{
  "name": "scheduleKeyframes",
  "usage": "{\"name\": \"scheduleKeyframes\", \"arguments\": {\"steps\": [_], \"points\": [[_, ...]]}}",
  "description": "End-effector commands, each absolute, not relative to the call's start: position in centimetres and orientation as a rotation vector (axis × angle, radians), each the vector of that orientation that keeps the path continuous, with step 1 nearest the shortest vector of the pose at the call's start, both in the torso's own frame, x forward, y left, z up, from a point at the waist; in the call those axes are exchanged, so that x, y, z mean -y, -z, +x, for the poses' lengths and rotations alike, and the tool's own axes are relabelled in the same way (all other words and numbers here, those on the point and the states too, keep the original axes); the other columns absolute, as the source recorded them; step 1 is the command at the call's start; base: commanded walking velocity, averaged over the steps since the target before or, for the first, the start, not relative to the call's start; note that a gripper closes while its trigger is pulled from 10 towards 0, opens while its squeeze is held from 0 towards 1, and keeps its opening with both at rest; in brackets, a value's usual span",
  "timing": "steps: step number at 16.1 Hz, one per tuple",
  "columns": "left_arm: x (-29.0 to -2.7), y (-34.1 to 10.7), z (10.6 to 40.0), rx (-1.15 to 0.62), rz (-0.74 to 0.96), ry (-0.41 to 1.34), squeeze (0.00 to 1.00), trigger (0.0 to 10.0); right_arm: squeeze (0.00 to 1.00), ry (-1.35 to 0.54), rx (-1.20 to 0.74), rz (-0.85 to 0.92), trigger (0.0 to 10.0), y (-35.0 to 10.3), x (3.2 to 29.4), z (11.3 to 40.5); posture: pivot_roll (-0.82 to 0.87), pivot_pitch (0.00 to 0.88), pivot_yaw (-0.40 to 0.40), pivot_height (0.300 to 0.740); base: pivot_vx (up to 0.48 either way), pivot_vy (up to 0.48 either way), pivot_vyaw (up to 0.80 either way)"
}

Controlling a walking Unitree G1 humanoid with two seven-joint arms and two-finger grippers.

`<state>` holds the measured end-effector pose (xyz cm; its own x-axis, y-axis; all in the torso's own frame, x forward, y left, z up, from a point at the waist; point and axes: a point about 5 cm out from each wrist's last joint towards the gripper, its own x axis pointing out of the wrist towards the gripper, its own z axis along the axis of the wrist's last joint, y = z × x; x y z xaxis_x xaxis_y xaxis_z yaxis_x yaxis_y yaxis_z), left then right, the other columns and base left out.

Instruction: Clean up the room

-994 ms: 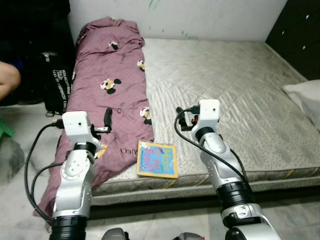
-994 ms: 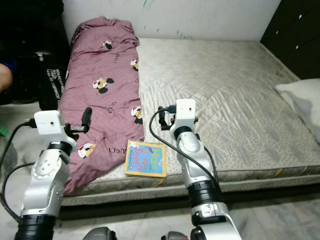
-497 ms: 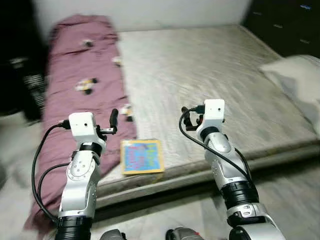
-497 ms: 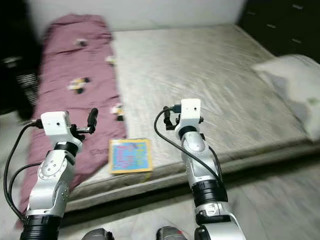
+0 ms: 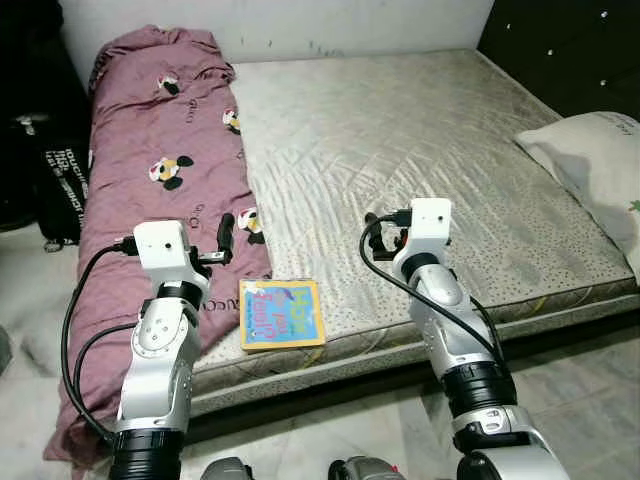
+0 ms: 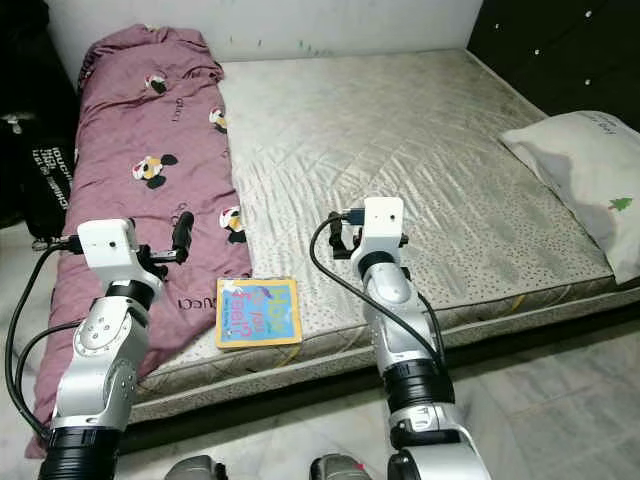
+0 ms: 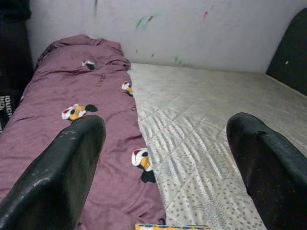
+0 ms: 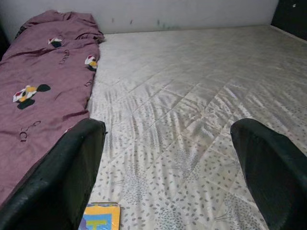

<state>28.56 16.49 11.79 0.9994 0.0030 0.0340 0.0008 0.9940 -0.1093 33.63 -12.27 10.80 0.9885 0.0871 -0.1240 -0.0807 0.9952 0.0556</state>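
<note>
One book [image 5: 281, 313] on mattress [image 5: 430, 130] edge, beside purple blanket [image 5: 160, 170].

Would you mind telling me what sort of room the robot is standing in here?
Most likely a bedroom: a bare quilted mattress lies low on the tiled floor, with a maroon cartoon-print blanket along one side, a white pillow at the other, and a children's book near the edge.

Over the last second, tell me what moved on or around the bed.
Only the camera and both arms swung right, bringing the pillow further into view. The book, purple blanket and mattress lie as before. Both grippers, left and right, stay open, holding nothing.
</note>
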Motion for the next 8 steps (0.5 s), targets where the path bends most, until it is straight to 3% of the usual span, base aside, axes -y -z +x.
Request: {"name": "scheduleKeyframes", "arguments": {"steps": [1, 5, 8], "points": [[-16.4, -12.14, 28.53, 0.051, -0.105, 0.013, 0.0, 10.0, 0.0, -0.082, -0.126, 0.059, 10.0, -11.01, 12.31, 33.76, -0.05, 0.0, -0.035, 0.74, 0.0, 0.469, 0.0], [-16.41, -12.12, 28.52, 0.05, -0.105, 0.013, 0.0, 10.0, 0.0, -0.083, -0.124, 0.056, 10.0, -11.02, 12.31, 33.77, -0.05, 0.0, -0.035, 0.74, 0.0, 0.47, 0.0], [-16.29, -12.34, 28.47, 0.066, -0.106, 0.022, 0.0, 10.0, 0.0, -0.082, -0.123, 0.056, 10.0, -11.06, 12.36, 33.76, -0.05, 0.0, -0.034, 0.74, 0.0, 0.089, 0.0]]}}
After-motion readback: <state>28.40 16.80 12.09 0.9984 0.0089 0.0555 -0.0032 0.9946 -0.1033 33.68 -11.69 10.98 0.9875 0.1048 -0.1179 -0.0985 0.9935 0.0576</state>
